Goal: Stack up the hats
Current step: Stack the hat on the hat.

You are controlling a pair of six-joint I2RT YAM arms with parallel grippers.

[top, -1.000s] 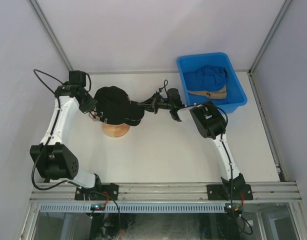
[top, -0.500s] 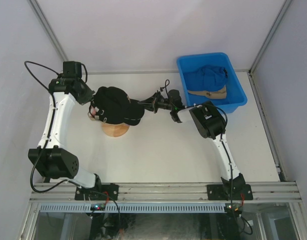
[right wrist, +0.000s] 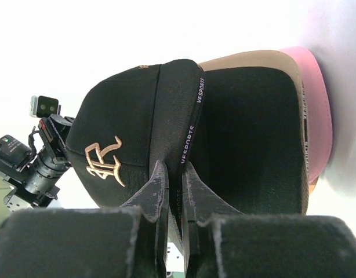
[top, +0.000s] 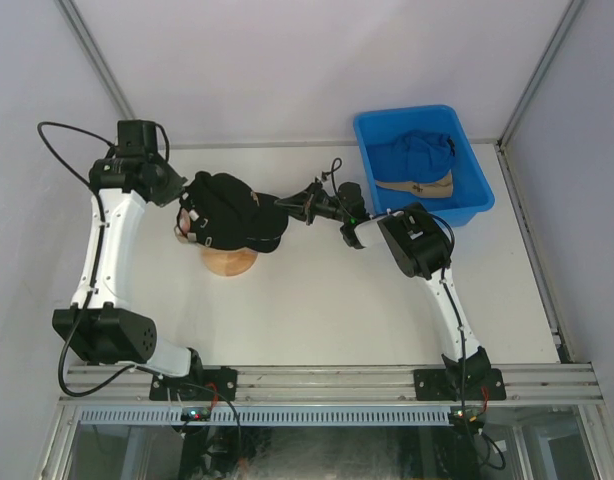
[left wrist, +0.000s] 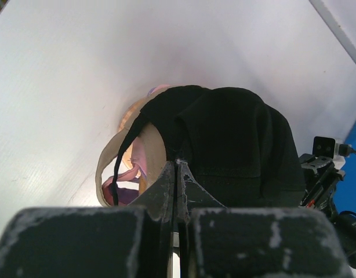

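Black cap [top: 227, 210] with a gold embroidered monogram [right wrist: 105, 163] and white lettering on its black brim edge. Tan cap [right wrist: 247, 59]; pink cap [right wrist: 318, 121]. Light-brown wooden stand [top: 230, 263]. Blue bin [top: 474, 205] containing a blue cap [top: 412, 155] and a tan brim [top: 417, 187]. White tabletop [top: 317, 310]. Left arm [top: 112, 240] and right arm [top: 442, 300] white with black joints; left end effector [left wrist: 176, 179] and right end effector [right wrist: 175, 185] black, pale-scuffed.
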